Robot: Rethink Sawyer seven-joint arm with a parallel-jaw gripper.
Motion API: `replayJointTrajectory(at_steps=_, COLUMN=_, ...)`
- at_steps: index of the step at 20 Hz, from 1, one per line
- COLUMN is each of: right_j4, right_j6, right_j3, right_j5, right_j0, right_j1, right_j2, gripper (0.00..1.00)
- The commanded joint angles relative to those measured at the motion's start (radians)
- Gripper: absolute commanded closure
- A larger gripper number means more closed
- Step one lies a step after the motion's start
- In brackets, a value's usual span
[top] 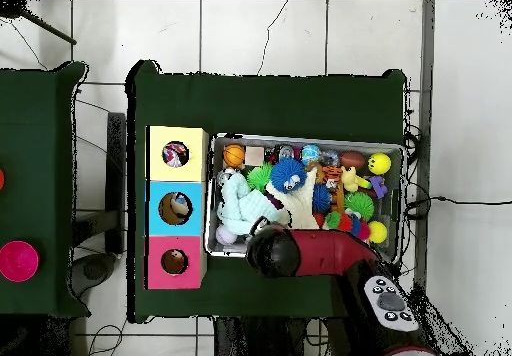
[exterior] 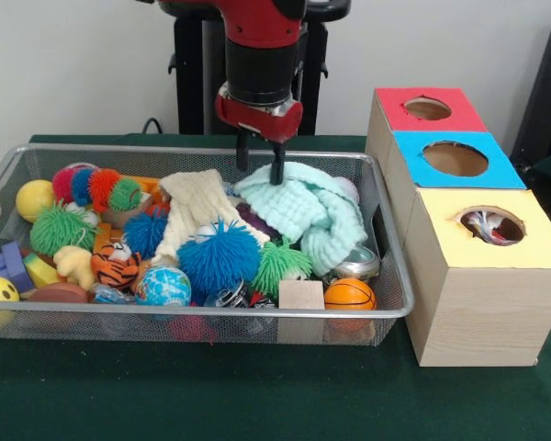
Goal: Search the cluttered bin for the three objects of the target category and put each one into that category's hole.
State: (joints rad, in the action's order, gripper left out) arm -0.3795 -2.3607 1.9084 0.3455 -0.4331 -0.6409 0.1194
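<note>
The wire-mesh bin (exterior: 211,313) is full of toys. The cream-yellow waffle cloth (exterior: 195,207) lies in its middle, partly under a blue spiky ball (exterior: 219,260). My gripper (exterior: 260,175) is open and empty. It hangs at the bin's far rim, with its fingertips just above a mint-green waffle cloth (exterior: 298,209). The yellow box's hole (exterior: 491,225) shows white fabric with coloured spots inside. No polka-dot cloth shows in the bin. In the overhead view the arm (top: 300,252) hides the gripper, and the bin (top: 310,140), the cream cloth (top: 300,208) and the hole (top: 176,153) show.
Blue-topped (exterior: 455,159) and red-topped (exterior: 428,108) boxes stand behind the yellow one, right of the bin. The bin also holds spiky balls, a tiger toy (exterior: 116,264), a globe ball (exterior: 163,287), a wooden block (exterior: 300,295) and a small basketball (exterior: 349,294).
</note>
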Motion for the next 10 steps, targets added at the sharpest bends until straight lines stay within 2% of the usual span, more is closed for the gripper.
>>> replayJointTrajectory(at_steps=1, right_j4=-0.063, right_j6=0.015, right_j3=0.077, right_j5=0.039, right_j0=-0.02, right_j1=0.076, right_j2=-0.023, gripper=0.0)
replayJointTrajectory(at_steps=7, right_j4=-0.093, right_j6=0.014, right_j3=0.049, right_j5=-0.035, right_j0=-0.039, right_j1=0.16, right_j2=-0.043, gripper=0.0)
replayJointTrajectory(at_steps=10, right_j4=-0.09, right_j6=0.0, right_j3=0.045, right_j5=-0.058, right_j0=-0.035, right_j1=0.178, right_j2=-0.043, gripper=0.0)
